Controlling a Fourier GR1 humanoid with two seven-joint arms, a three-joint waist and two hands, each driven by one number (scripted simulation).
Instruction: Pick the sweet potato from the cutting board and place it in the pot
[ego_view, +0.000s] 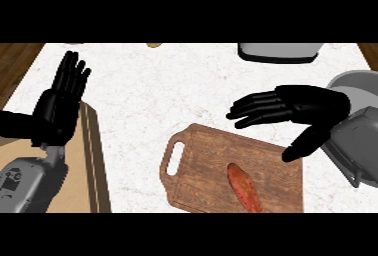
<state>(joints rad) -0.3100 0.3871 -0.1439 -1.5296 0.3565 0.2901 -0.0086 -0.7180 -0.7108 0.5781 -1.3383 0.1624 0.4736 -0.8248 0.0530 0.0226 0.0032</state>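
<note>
An orange-red sweet potato (245, 188) lies lengthwise on the wooden cutting board (203, 170), near the board's lower middle. My right hand (303, 107) hovers over the board's upper right corner, fingers relaxed and spread to the left, thumb pointing down at the board; it holds nothing. The grey pot (280, 51) stands at the right edge, behind my right forearm, partly cut off by the view. My left hand (59, 102) rests open at the left, fingers up.
A grey object with a black base sits at the far edge, top right. A small tan item (153, 45) lies at the far edge. The white marble counter (162, 90) ends in a wooden strip (92, 160) on the left.
</note>
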